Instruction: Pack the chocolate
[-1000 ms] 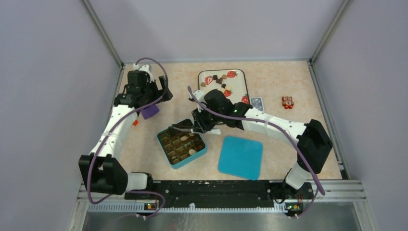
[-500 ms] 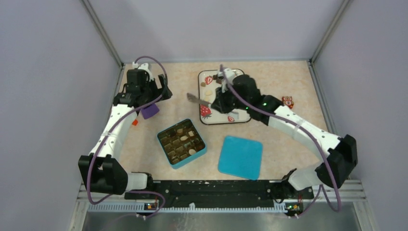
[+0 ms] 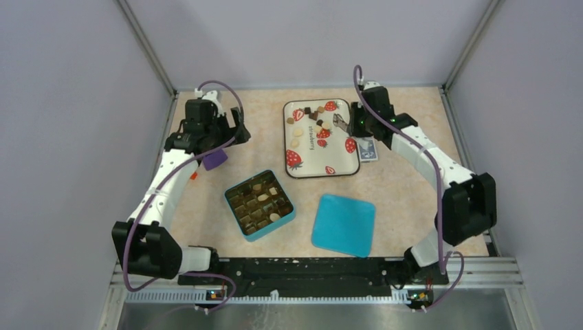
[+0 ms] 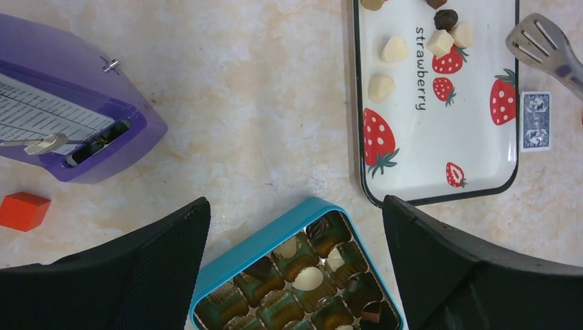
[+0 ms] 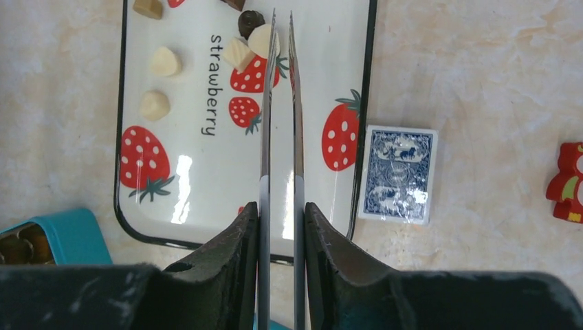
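Note:
Several chocolate pieces (image 3: 313, 117), dark, light brown and cream, lie at the far end of the strawberry tray (image 3: 323, 163); they also show in the right wrist view (image 5: 240, 49). The open teal box (image 3: 260, 204) holds several pieces (image 4: 308, 278) in its cells. My right gripper (image 3: 354, 122) is shut on metal tongs (image 5: 265, 103). The tongs' tips hang over the tray's right side beside the pieces and hold nothing. My left gripper (image 3: 234, 130) is wide open and empty, high above the table left of the tray; the box's far corner (image 4: 275, 230) shows between its fingers.
The teal lid (image 3: 344, 224) lies right of the box. A purple device (image 3: 215, 159) and a small orange cube (image 4: 23, 210) lie at the left. A blue card pack (image 5: 399, 174) lies against the tray's right edge, the orange owl (image 5: 567, 182) farther right.
My right arm has swung with the tongs from above the teal box to the far right side of the tray. The left arm has barely moved.

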{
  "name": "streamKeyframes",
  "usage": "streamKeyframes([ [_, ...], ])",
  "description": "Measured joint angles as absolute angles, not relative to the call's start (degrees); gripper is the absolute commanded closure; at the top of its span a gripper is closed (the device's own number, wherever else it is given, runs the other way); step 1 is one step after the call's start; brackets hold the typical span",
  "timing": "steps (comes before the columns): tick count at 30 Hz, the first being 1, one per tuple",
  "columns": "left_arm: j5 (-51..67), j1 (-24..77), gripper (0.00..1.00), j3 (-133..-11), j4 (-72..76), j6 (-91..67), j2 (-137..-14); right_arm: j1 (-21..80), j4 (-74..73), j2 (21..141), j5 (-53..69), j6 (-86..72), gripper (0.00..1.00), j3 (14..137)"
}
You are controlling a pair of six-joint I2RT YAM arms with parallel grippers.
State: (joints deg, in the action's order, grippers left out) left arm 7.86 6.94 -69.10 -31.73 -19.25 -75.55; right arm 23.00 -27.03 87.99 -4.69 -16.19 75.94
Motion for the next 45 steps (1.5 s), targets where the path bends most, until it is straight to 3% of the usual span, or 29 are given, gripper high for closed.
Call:
streamKeyframes([
  [16,6.37,7.66,0.01,-70.06,-32.56,-17.80,-75.64,22.96,-26.15,108.27,-1.39,-17.21,0.68,95.09],
  [25,5.10,7.66,0.01,-71.00,-33.54,-17.41,-76.34,22.96,-25.76,112.64,1.23,-18.28,0.67,96.55],
  [41,4.86,7.66,0.01,-71.02,-33.71,-17.41,-76.38,22.98,-26.41,113.43,-2.46,-18.09,0.73,96.49],
  [45,4.86,7.66,0.01,-71.02,-33.71,-17.41,-76.38,22.98,-26.41,113.43,-2.76,-18.00,0.80,96.49],
])
